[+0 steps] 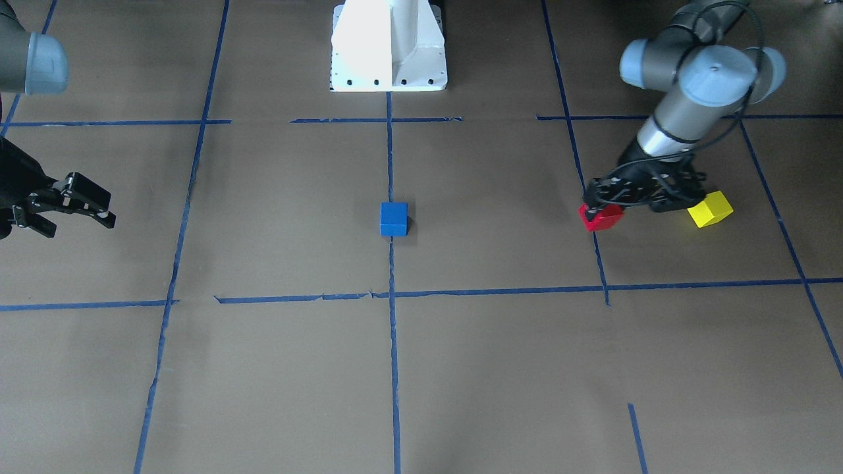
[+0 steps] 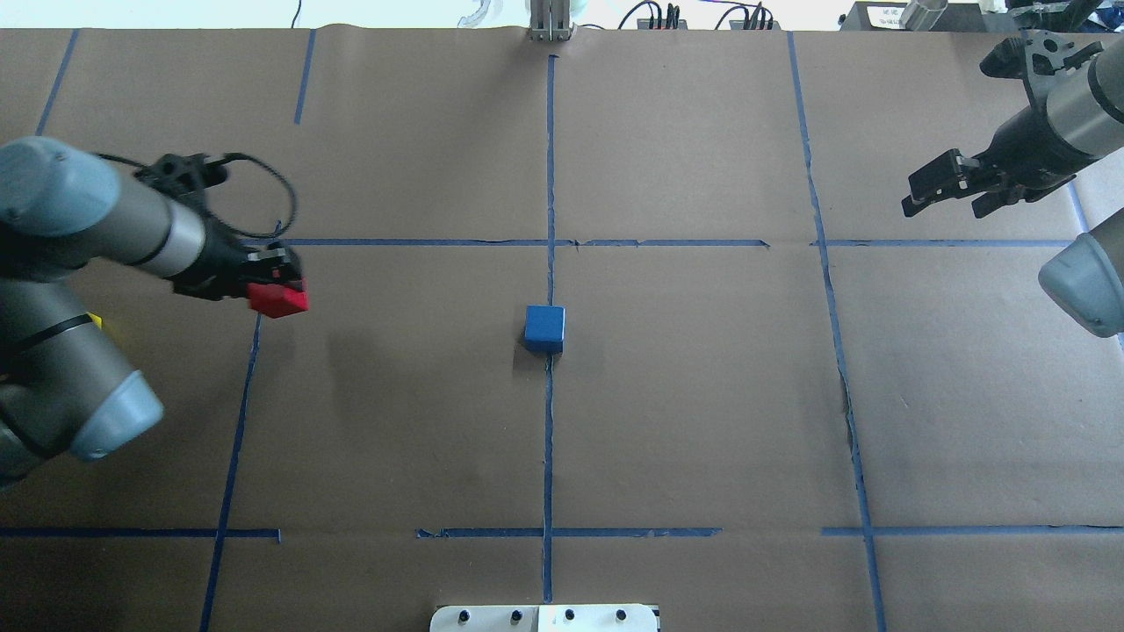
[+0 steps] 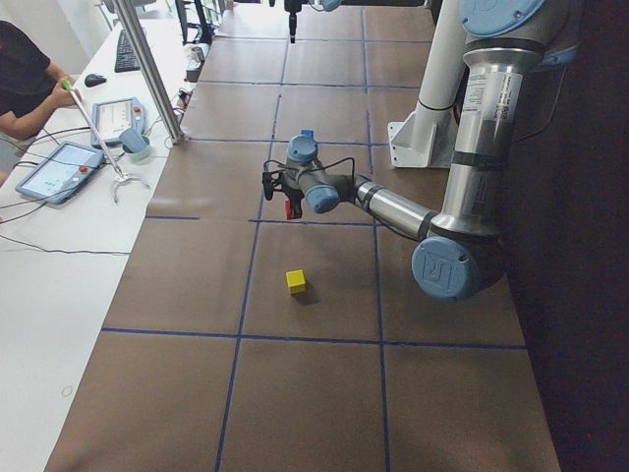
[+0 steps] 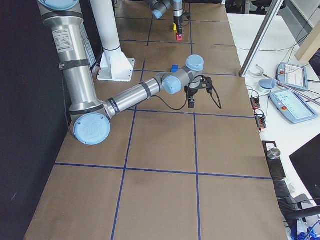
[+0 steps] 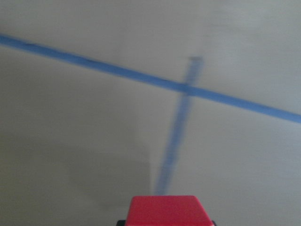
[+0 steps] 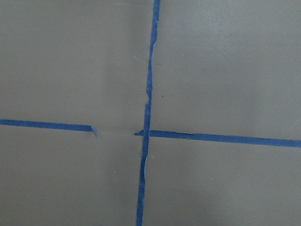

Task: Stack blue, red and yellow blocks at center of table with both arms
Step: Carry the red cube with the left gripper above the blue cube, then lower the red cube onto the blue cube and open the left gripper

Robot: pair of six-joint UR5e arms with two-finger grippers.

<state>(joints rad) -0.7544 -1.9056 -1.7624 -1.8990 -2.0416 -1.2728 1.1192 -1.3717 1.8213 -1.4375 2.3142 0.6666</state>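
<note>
The left claw (image 2: pixel 283 284) holds the red block (image 2: pixel 280 303) tight; next it must set it on the blue block (image 2: pixel 544 327).

We log left arm (image 2: pixel 132 226), right arm (image 2: pixel 1076 110): silver tubes, pale-blue joint caps (image 1: pixel 714 76); black cable loop (image 2: pixel 291 195), 12 o'clock of left wrist; white base (image 1: pixel 388 46), bolt holes.

blue block (image 1: pixel 394 218): solid blue
red block (image 1: pixel 600 217): solid red
yellow block (image 1: pixel 710 209): solid yellow
table (image 1: pixel 276 368): brown, with a dark blue tape grid (image 1: pixel 393 342), one line passing under the blue block
robot base (image 1: pixel 388 46): white
</note>
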